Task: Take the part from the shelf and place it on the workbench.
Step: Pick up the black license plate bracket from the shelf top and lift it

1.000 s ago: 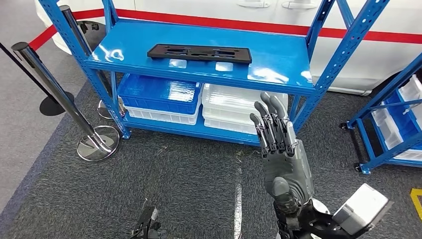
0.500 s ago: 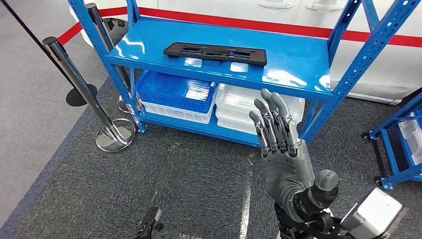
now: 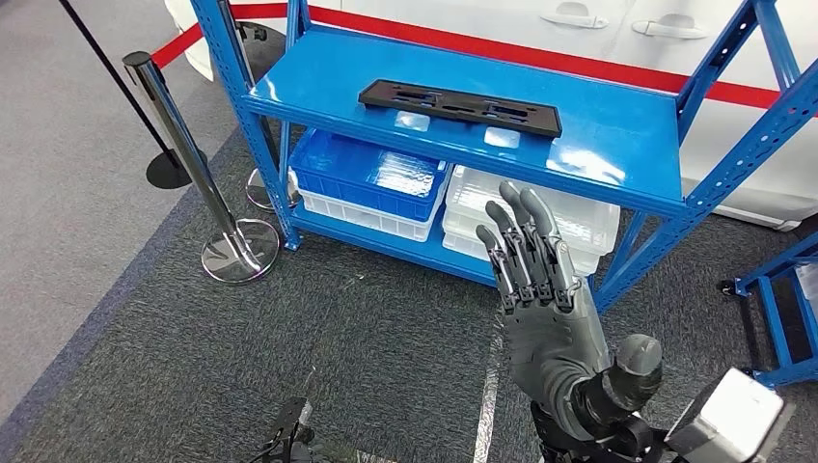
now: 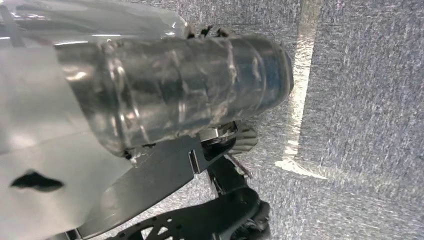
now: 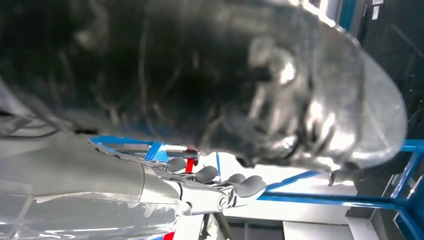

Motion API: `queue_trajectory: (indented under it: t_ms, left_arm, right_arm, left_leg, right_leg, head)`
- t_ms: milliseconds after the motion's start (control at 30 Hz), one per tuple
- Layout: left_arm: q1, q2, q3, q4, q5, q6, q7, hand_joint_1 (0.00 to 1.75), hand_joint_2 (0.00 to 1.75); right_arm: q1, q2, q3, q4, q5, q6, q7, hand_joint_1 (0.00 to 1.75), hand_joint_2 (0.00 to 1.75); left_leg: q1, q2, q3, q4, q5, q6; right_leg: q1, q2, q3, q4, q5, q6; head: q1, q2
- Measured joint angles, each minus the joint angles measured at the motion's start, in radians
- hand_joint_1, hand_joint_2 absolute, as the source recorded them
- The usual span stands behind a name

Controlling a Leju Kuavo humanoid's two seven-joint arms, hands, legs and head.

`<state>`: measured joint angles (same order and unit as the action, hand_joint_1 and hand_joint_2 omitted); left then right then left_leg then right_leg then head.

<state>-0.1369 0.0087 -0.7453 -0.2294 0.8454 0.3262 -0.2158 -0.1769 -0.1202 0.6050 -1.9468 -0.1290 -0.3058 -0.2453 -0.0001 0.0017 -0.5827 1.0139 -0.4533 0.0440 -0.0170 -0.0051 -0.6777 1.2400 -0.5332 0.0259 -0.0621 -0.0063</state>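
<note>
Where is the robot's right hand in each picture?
Head view: the right hand is raised at lower centre-right, fingers straight and apart, holding nothing, in front of the blue shelf.
Right wrist view: the right hand reaches in from the left edge, its dark fingertips near the middle.
Left wrist view: not in it; that camera looks at grey carpet.
Shared landmark: the blue shelf frame also runs behind the fingertips in the right wrist view.

The shelf top is open from the front, and bare blue surface lies on all sides of the black part. Slanted blue uprights frame the right end, and another upright frames the left. The raised right hand, fingers apart, stands before the white bins below. A chrome stanchion stands just left of the rack.
</note>
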Motion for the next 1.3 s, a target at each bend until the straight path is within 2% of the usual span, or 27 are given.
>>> queue_trajectory:
  t_ms: [33,100,167,233,267,300,367,400,433,467,500,533,600,633,733,767,833,900,933,967,1000,1033,1100,1133,1167,1233,1300]
  left_arm:
    - [-0.001,-0.001,0.0,0.0,0.0,-0.003,0.002,0.0,0.0]
    - [-0.004,-0.003,-0.001,0.0,0.0,-0.007,0.008,0.0,0.0]
    - [-0.004,-0.004,-0.002,0.0,-0.001,-0.009,0.01,0.0,0.0]
    - [-0.004,-0.004,-0.002,0.0,-0.001,-0.009,0.011,0.0,0.0]
    - [-0.004,-0.004,-0.003,0.0,0.0,-0.009,0.011,0.0,0.0]
    - [-0.004,-0.004,-0.003,0.0,0.0,-0.009,0.011,0.0,0.0]
    - [-0.003,-0.004,-0.003,0.0,0.002,-0.008,0.011,0.0,0.0]
    - [-0.002,-0.004,-0.004,0.0,0.002,-0.008,0.01,0.0,0.0]
    - [0.0,-0.004,-0.004,0.0,0.003,-0.008,0.01,0.0,0.0]
    - [0.001,-0.004,-0.004,0.0,0.003,-0.008,0.01,0.0,0.0]
    - [0.001,-0.004,-0.004,0.0,0.004,-0.008,0.01,0.0,0.0]
    - [0.001,-0.004,-0.004,0.0,0.004,-0.008,0.009,0.0,0.0]
    - [0.0,-0.005,-0.005,0.0,0.003,-0.01,0.011,0.0,0.0]
    - [0.0,-0.005,-0.006,0.0,0.001,-0.012,0.014,0.0,0.0]
    - [0.002,-0.004,-0.013,0.0,-0.007,-0.014,0.028,0.0,0.0]
    - [0.002,-0.004,-0.016,0.0,-0.01,-0.014,0.031,0.0,0.0]
    - [0.002,-0.004,-0.021,0.0,-0.012,-0.015,0.034,0.0,0.0]
    - [0.002,-0.005,-0.022,0.0,-0.012,-0.015,0.037,0.0,0.0]
    - [0.003,-0.005,-0.022,0.0,-0.012,-0.015,0.038,0.0,0.0]
    - [0.003,-0.005,-0.022,0.0,-0.012,-0.015,0.039,0.0,0.0]
    - [0.003,-0.005,-0.023,0.0,-0.012,-0.015,0.039,0.0,0.0]
    - [0.003,-0.005,-0.023,0.0,-0.012,-0.015,0.039,0.0,0.0]
    - [0.003,-0.006,-0.023,0.0,-0.013,-0.014,0.042,0.0,0.0]
    - [0.002,-0.006,-0.023,0.0,-0.015,-0.014,0.045,0.0,0.0]
    - [0.002,-0.006,-0.024,0.0,-0.016,-0.014,0.048,0.0,0.0]
    - [0.003,-0.006,-0.028,0.0,-0.018,-0.013,0.056,0.0,0.0]
    - [0.004,-0.006,-0.034,0.0,-0.018,-0.013,0.062,0.0,0.0]
  right_arm:
    - [0.0,0.0,0.0,0.0,0.0,0.0,0.0,0.0,0.0]
    - [-0.001,0.0,0.0,-0.003,-0.001,0.001,0.0,0.0,0.0]
    - [-0.001,0.0,0.0,-0.005,-0.002,0.002,0.0,0.0,0.0]
    - [-0.001,0.0,0.0,-0.006,-0.003,0.004,0.0,0.0,0.0]
    - [-0.002,0.0,0.0,-0.006,-0.003,0.006,0.0,0.0,0.0]
    - [-0.002,0.0,0.0,-0.006,-0.003,0.008,0.0,0.0,0.0]
    - [-0.002,0.0,0.0,-0.007,-0.005,0.012,0.0,0.0,0.0]
    - [-0.002,0.0,0.0,-0.007,-0.007,0.013,0.0,0.0,0.0]
    - [-0.002,0.0,0.0,-0.007,-0.009,0.013,0.0,0.0,0.0]
    - [-0.001,0.0,0.0,-0.006,-0.01,0.014,0.0,0.0,0.0]
    - [-0.001,0.0,0.0,-0.006,-0.011,0.014,0.0,0.0,0.0]
    - [-0.001,0.0,0.0,-0.007,-0.012,0.014,0.0,0.0,0.0]
    - [-0.001,0.0,0.0,-0.007,-0.013,0.015,0.0,0.0,0.0]
    - [-0.001,0.0,0.0,-0.007,-0.014,0.016,0.0,0.0,0.0]
    - [-0.001,0.0,0.0,-0.007,-0.017,0.018,0.0,0.0,0.0]
    - [-0.001,0.0,0.0,-0.007,-0.018,0.018,0.0,0.0,0.0]
    - [-0.001,0.0,0.0,-0.006,-0.02,0.019,0.0,0.0,0.0]
    - [0.001,0.0,0.0,-0.004,-0.024,0.02,0.0,0.0,0.0]
    - [0.003,0.0,0.0,-0.002,-0.026,0.02,0.0,0.0,0.0]
    - [0.004,0.0,0.0,0.0,-0.027,0.02,0.0,0.0,0.0]
    - [0.004,0.0,0.0,0.001,-0.028,0.02,0.0,0.0,0.0]
    - [0.004,0.0,0.0,0.002,-0.028,0.02,0.0,0.0,0.0]
    - [0.004,0.0,0.0,0.003,-0.029,0.022,0.0,0.0,0.0]
    - [0.004,0.0,0.001,0.003,-0.03,0.024,0.0,0.0,0.0]
    - [0.004,0.0,0.001,0.003,-0.03,0.027,0.0,0.0,0.0]
    - [0.004,0.0,0.003,0.004,-0.033,0.031,0.0,0.0,0.0]
    - [0.004,0.001,0.006,0.006,-0.036,0.033,0.0,0.0,0.0]
  left_leg:
    - [0.0,-0.004,0.002,0.001,-0.002,-0.001]
    - [-0.003,-0.01,0.001,0.006,-0.005,-0.008]
    - [-0.005,-0.012,0.0,0.005,-0.006,-0.017]
    - [-0.005,-0.012,-0.001,0.007,-0.011,-0.028]
    - [-0.005,-0.011,-0.01,0.027,-0.026,-0.034]
    - [-0.003,-0.01,-0.027,0.066,-0.05,-0.039]
    - [0.002,-0.008,-0.085,0.192,-0.11,-0.05]
    - [0.005,-0.008,-0.114,0.248,-0.127,-0.054]
    - [0.007,-0.008,-0.131,0.278,-0.127,-0.057]
    - [0.009,-0.008,-0.131,0.271,-0.11,-0.059]
    - [0.011,-0.007,-0.112,0.226,-0.076,-0.06]
    - [0.013,-0.006,-0.082,0.156,-0.039,-0.06]
    - [0.011,-0.006,-0.029,0.045,0.0,-0.054]
    - [0.009,-0.006,-0.018,0.02,0.002,-0.049]
    - [0.008,-0.008,-0.016,0.012,0.001,-0.031]
    - [0.01,-0.009,-0.014,0.008,0.002,-0.024]
    - [0.012,-0.008,-0.011,0.001,0.005,-0.012]
    - [0.01,-0.007,-0.011,0.002,0.005,-0.007]
    - [0.009,-0.008,-0.011,0.002,0.004,-0.006]
    - [0.008,-0.008,-0.011,0.003,0.004,-0.006]
    - [0.008,-0.01,-0.01,0.005,0.003,-0.006]
    - [0.008,-0.011,-0.01,0.007,0.001,-0.007]
    - [0.006,-0.014,-0.011,0.013,-0.004,-0.013]
    - [0.004,-0.015,-0.013,0.014,-0.004,-0.017]
    - [0.003,-0.015,-0.015,0.015,-0.004,-0.022]
    - [0.003,-0.015,-0.017,0.013,-0.004,-0.033]
    - [0.004,-0.012,-0.03,0.044,-0.027,-0.044]
  right_leg:
    - [0.002,0.002,0.032,-0.073,0.035,-0.006]
    - [0.007,0.006,0.083,-0.19,0.075,-0.015]
    - [0.011,0.008,0.092,-0.214,0.074,-0.019]
    - [0.006,0.007,0.098,-0.221,0.078,-0.025]
    - [0.002,0.005,0.102,-0.226,0.081,-0.029]
    - [-0.002,0.004,0.106,-0.229,0.082,-0.033]
    - [-0.002,0.001,0.107,-0.229,0.082,-0.037]
    - [-0.002,0.0,0.107,-0.229,0.082,-0.037]
    - [-0.002,0.0,0.108,-0.228,0.08,-0.038]
    - [-0.002,0.0,0.108,-0.227,0.078,-0.037]
    - [-0.004,0.0,0.11,-0.224,0.076,-0.036]
    - [-0.005,0.001,0.112,-0.221,0.072,-0.033]
    - [-0.003,0.002,0.111,-0.214,0.065,-0.023]
    - [-0.002,0.002,0.11,-0.211,0.063,-0.019]
    - [-0.002,0.001,0.107,-0.21,0.06,-0.004]
    - [-0.002,0.002,0.101,-0.197,0.05,0.0]
    - [-0.003,0.003,0.062,-0.112,0.0,0.007]
    - [-0.002,0.003,-0.001,0.022,-0.056,0.01]
    - [-0.002,0.003,-0.024,0.064,-0.064,0.011]
    - [-0.002,0.003,-0.03,0.072,-0.053,0.01]
    - [-0.002,0.003,-0.019,0.041,-0.026,0.008]
    - [-0.002,0.003,0.01,-0.024,0.013,0.005]
    - [0.0,0.004,0.068,-0.151,0.061,-0.004]
    - [0.002,0.005,0.084,-0.187,0.069,-0.008]
    - [0.004,0.006,0.088,-0.198,0.066,-0.011]
    - [0.004,0.007,0.089,-0.203,0.07,-0.019]
    - [0.001,0.006,0.092,-0.209,0.072,-0.028]
  head:
    - [0.0,0.0]
    - [0.0,0.0]
    - [-0.001,0.0]
    - [-0.001,0.0]
    - [-0.004,0.0]
    - [-0.006,0.0]
    - [-0.01,0.0]
    - [-0.01,0.0]
    - [-0.01,0.0]
    - [-0.01,0.0]
    - [-0.01,0.0]
    - [-0.01,0.0]
    - [-0.011,0.0]
    - [-0.01,0.0]
    - [-0.008,0.0]
    - [-0.007,0.0]
    - [-0.004,0.0]
    - [-0.001,0.0]
    - [-0.001,0.0]
    - [-0.001,0.0]
    - [-0.001,0.0]
    - [-0.001,0.0]
    - [-0.001,0.0]
    - [-0.001,0.0]
    - [-0.002,0.0]
    - [-0.002,0.0]
    - [-0.006,0.0]
